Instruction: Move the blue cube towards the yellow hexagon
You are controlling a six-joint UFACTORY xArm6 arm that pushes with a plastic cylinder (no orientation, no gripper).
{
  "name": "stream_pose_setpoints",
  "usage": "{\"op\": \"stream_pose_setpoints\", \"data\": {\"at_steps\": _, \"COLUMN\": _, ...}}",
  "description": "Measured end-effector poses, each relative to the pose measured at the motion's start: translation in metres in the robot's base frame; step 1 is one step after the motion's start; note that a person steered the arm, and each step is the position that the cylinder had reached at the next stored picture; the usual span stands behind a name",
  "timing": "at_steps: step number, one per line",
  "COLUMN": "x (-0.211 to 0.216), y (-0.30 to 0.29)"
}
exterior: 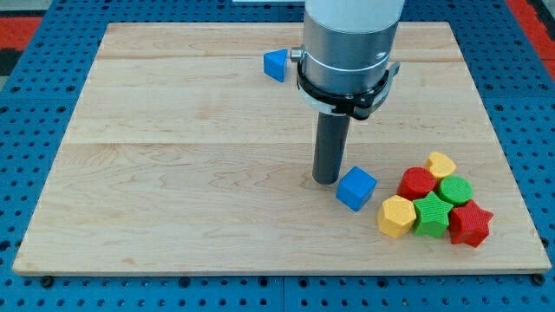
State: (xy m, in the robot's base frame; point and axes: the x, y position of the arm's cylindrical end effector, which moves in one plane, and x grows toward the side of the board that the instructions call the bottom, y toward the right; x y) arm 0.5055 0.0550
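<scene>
Fingers: none fitted, so nothing is clenched or grasped; my tip [326,179] rests just beside the blue cube [356,188], on its view's-left side. Blue cube: on tabletop [173,173], lower right of centre. Yellow hexagon [397,216]: near, toward the view's lower right of cube, roughly in line with tip.

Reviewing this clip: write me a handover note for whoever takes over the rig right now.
My tip is on the board, just at the view's left of the blue cube, close against it; contact cannot be confirmed.
The yellow hexagon lies to the cube's lower right, at the near-left corner of a cluster of red, green and yellow blocks.
Done: tip is lined up behind the cube.
Left: a small gap remains; push the cube right and slightly down towards the hexagon.
A blue wedge-like block sits near the top, uninvolved.
</scene>
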Motion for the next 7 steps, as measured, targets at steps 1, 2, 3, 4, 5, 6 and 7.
{"op": "stream_pose_setpoints", "data": {"at_steps": 1, "x": 0.013, "y": 0.003}}
{"op": "stream_pose_setpoints", "data": {"at_steps": 2, "x": 0.020, "y": 0.013}}
{"op": "stream_pose_setpoints", "data": {"at_steps": 3, "x": 0.021, "y": 0.021}}
{"op": "stream_pose_setpoints", "data": {"at_steps": 4, "x": 0.021, "y": 0.027}}
{"op": "stream_pose_setpoints", "data": {"at_steps": 5, "x": 0.021, "y": 0.033}}
{"op": "stream_pose_setpoints", "data": {"at_steps": 6, "x": 0.021, "y": 0.033}}
{"op": "stream_pose_setpoints", "data": {"at_steps": 7, "x": 0.021, "y": 0.031}}
